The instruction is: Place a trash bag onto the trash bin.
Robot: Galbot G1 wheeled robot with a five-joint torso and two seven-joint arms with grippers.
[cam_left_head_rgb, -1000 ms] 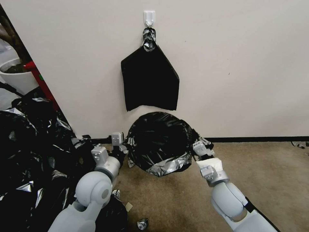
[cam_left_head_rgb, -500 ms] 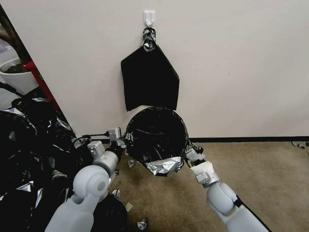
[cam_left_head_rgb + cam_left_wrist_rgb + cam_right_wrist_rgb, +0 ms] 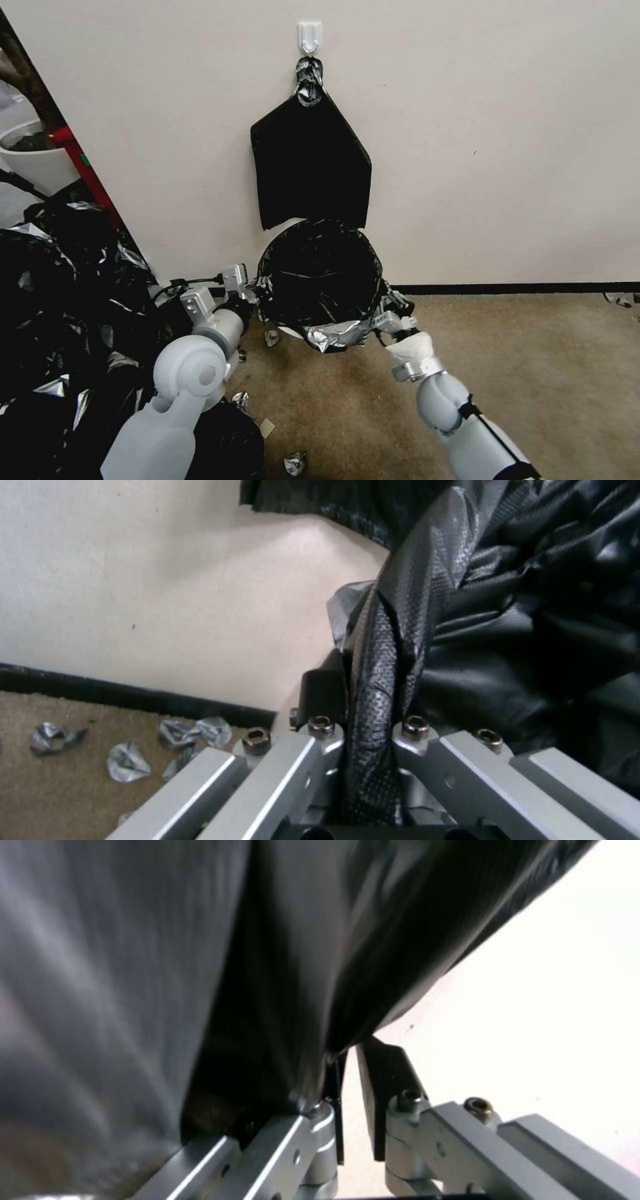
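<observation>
The trash bag (image 3: 320, 280), glossy black film with silvery glints, is stretched into a round open mouth close to the wall. A cream sliver of the trash bin (image 3: 288, 331) peeks out under its near left edge; the rest of the bin is hidden by the film. My left gripper (image 3: 257, 293) is shut on a twisted strand of the bag's edge (image 3: 373, 645), clamped between its fingers (image 3: 323, 690). At the opposite side my right gripper (image 3: 388, 312) is opening at the bag's rim (image 3: 280, 990), jaws almost together with a slim gap.
A flat black sheaf (image 3: 310, 167) hangs from a white wall hook (image 3: 309, 35) just above the bag. A large heap of black plastic (image 3: 60, 300) fills the left floor, with a white plant pot (image 3: 33, 160) behind. Foil scraps (image 3: 293, 461) dot the carpet; open carpet lies to the right.
My right arm has moved left and down, carrying the bag with it. Its mouth has shifted back and settled over the bin, and the silvery near edge has drawn in.
</observation>
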